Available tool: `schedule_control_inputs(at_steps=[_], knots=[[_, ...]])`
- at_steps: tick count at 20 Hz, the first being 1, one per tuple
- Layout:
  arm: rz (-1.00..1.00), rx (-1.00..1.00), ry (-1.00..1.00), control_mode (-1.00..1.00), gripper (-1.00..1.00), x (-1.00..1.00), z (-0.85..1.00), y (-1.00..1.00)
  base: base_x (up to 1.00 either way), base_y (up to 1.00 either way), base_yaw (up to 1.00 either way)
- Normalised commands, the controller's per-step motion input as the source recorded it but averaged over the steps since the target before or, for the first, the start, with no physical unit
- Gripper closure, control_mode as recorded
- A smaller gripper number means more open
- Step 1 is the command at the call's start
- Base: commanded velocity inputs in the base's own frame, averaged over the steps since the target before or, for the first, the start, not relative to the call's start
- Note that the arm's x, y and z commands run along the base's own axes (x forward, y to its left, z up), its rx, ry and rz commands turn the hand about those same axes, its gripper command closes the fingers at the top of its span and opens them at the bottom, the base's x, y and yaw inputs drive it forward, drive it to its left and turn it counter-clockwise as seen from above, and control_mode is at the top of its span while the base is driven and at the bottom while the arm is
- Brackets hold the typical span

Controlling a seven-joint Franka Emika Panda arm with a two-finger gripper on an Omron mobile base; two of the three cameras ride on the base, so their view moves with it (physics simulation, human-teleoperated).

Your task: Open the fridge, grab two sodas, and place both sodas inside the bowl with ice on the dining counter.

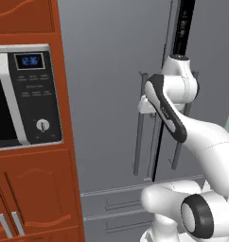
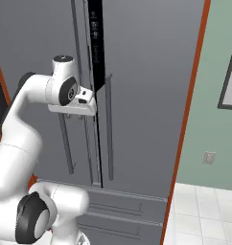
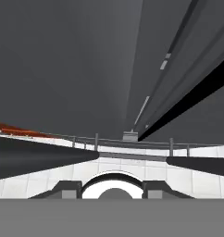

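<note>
- Fridge [image 1: 107,94]: tall, matte grey, double-door, standing straight ahead of the robot. A dark strip runs down between the two doors; I cannot tell from here whether either is cracked open slightly.
- Left door handle [image 1: 139,127] and right door handle [image 2: 110,129]: thin vertical bars, one on either side of the centre seam.
- Lower drawers [image 2: 118,210]: shut, beneath the doors.
- Gripper [image 2: 87,98]: raised at handle height, right at the centre seam, pressed close to the door fronts. Its fingers are spread wide apart, with nothing held between them.
- Microwave [image 1: 22,94]: set in the red-brown cabinet [image 1: 64,189] to the fridge's left; not part of the job.
- Pale green wall [image 2: 214,143]: to the fridge's right, with a white tiled floor below.
- Step in hand: opening the fridge, the very start of the task, by my reckoning.
- Next move, as I judge it: a firm hold on one handle, then a pull outward along the door's arc, wide enough to reach the shelves.
</note>
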Motion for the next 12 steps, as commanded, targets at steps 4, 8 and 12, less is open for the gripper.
schedule_control_inputs(at_steps=[4, 8, 12], knots=[[0.0, 0.0, 0.0, 1.0, -1.0, -0.01, 0.0, 0.0, -0.21, -0.14, -0.01], [0.0, 0.0, 0.0, 1.0, -1.0, 0.0, 0.0, 0.0, -0.65, -0.42, -0.05], [0.0, 0.0, 0.0, 1.0, -1.0, 0.0, 0.0, 0.0, -0.57, -0.39, -0.04]])
